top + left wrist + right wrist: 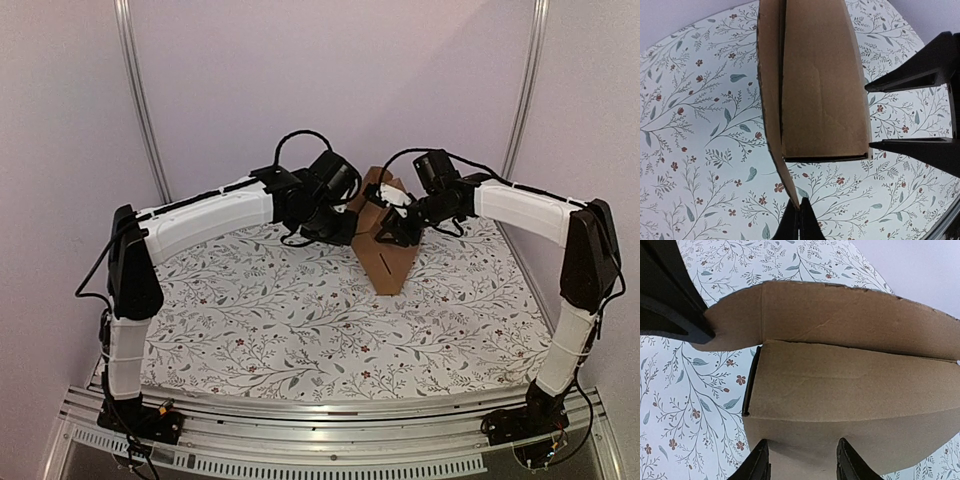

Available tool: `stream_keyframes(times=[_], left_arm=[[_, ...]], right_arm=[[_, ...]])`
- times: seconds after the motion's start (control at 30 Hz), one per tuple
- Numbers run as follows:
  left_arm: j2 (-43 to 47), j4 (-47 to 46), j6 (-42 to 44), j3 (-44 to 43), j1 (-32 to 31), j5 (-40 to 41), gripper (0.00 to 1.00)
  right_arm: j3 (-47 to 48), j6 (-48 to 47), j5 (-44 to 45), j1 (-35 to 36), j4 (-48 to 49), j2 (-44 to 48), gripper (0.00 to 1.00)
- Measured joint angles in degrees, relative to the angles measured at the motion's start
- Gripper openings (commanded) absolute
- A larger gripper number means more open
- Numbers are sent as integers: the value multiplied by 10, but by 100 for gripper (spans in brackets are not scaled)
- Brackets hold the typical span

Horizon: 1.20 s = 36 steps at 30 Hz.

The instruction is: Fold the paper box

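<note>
A table [300, 340] draped in a white cloth printed with leafy sprigs and small red flowers carries everything. Two white-and-black arms, left [205, 222] and right [525, 212], reach in to meet near the middle of its far edge. There the plain brown corrugated paper box [388, 262] stands tilted on one end, partly folded. The left gripper [799, 221] is pinched together on a corner of a curved flap. The right gripper [802, 446] has its fingers apart, tips against a box wall.
</note>
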State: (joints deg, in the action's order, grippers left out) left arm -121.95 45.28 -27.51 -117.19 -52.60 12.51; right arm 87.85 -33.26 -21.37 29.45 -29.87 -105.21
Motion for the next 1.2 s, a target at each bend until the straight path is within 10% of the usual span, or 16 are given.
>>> stream_keyframes(times=[0.27,0.63,1.2], left_arm=[[6,-15,-28,21,1,-17,19],[186,-96,-100,353,-17,-103,43],[162,-430,392,570,-52,-122,50]], right_arm=[[0,12,-6,-2,1,-11,46],[6,-36,-34,-9,-97,-20,51],[330,-16,-88,-104,-220,-221,56]])
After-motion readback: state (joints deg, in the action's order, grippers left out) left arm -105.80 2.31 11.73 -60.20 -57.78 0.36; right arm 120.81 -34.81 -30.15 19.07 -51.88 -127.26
